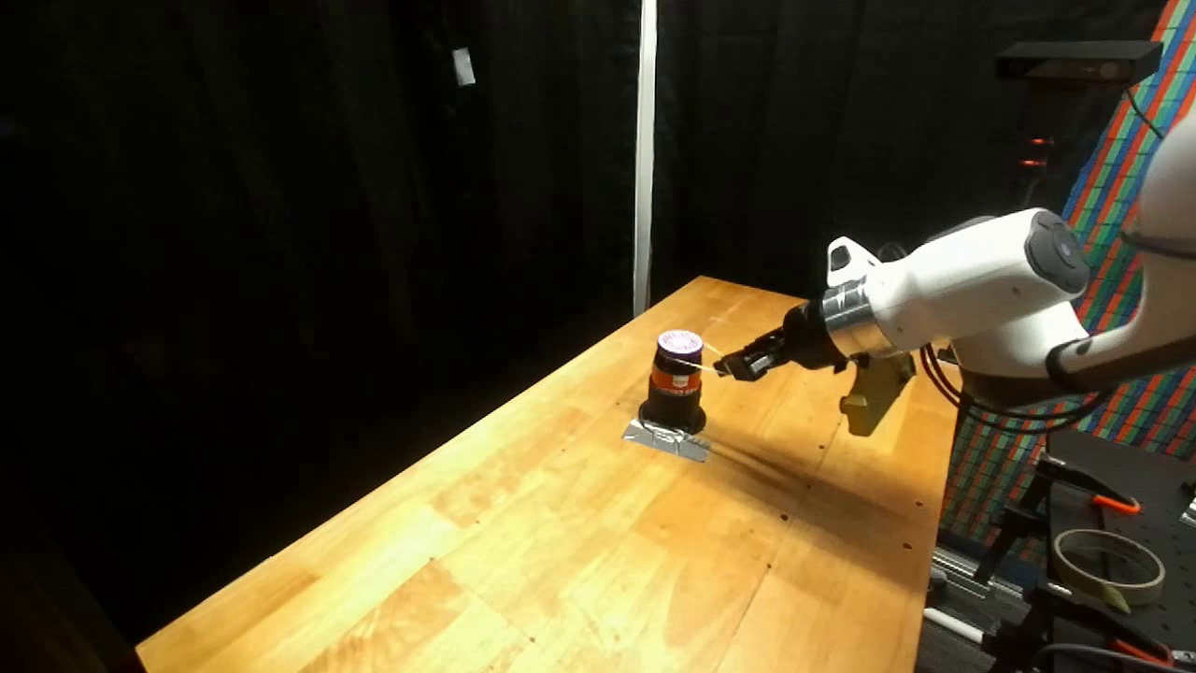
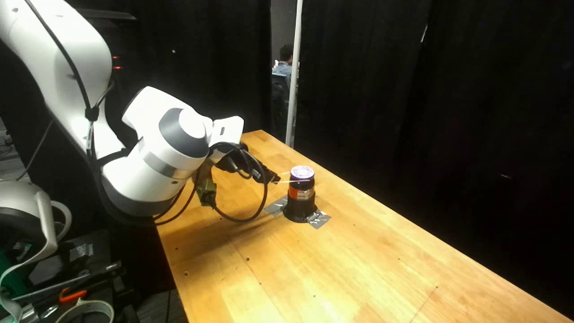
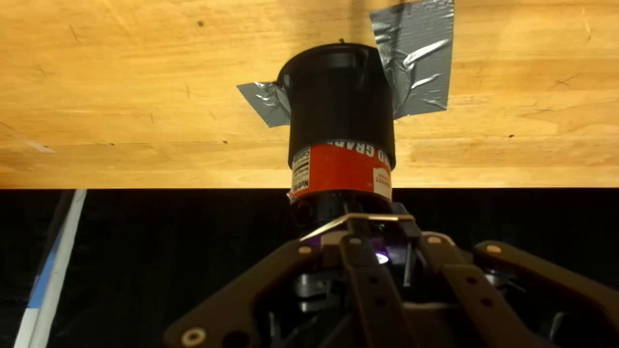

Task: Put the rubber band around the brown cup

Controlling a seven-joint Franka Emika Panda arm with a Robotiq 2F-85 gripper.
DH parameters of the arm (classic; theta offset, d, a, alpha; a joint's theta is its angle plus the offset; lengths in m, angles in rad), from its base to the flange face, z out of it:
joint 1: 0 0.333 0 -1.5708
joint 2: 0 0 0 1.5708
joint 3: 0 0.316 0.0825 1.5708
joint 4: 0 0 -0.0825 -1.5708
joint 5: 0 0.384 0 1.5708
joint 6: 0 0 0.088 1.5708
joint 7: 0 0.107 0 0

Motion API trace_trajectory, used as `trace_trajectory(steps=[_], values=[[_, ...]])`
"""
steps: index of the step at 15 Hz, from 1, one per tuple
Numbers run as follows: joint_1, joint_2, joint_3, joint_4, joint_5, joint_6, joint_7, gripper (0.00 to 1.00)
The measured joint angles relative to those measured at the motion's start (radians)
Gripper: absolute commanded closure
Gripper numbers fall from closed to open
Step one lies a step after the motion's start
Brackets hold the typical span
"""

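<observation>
The brown cup (image 1: 676, 381) stands upright on the table, black below, with an orange-red label and a purple, white-topped upper part; it shows in both exterior views (image 2: 301, 194) and the wrist view (image 3: 342, 166). My gripper (image 1: 723, 368) is beside its upper part, pointing at it. In the wrist view the fingertips (image 3: 384, 226) are close together, with the pale rubber band (image 3: 382, 217) stretched across them. In an exterior view two strands of the rubber band (image 2: 283, 181) run from the fingertips along either side of the cup's purple top. The band's far end is hidden.
Grey tape (image 1: 667, 440) fixes the cup's base to the wooden table (image 1: 561, 523), near the table's long edge. Dark curtains (image 1: 327, 187) hang beyond it. A cable (image 2: 242, 220) loops below the wrist. A tape roll (image 1: 1109, 565) lies on a side stand.
</observation>
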State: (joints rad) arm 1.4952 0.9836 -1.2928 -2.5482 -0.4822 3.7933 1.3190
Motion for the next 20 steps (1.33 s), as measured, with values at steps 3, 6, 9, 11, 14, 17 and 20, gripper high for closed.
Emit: trace_trajectory(steps=[3,6,9,11,14,17,20], values=[[0.055,0.116,0.056,-0.044,0.172,0.011,0.002,0.80],[0.104,0.203,0.105,-0.063,0.341,0.008,0.009,0.81],[0.158,0.282,0.146,-0.072,0.527,-0.003,0.022,0.81],[0.191,0.321,0.175,-0.073,0.653,-0.022,0.008,0.82],[0.204,0.329,0.260,-0.066,0.910,-0.039,-0.118,0.82],[0.203,0.329,0.321,-0.052,1.105,-0.039,-0.241,0.82],[0.191,0.322,0.356,-0.028,1.234,-0.034,-0.351,0.82]])
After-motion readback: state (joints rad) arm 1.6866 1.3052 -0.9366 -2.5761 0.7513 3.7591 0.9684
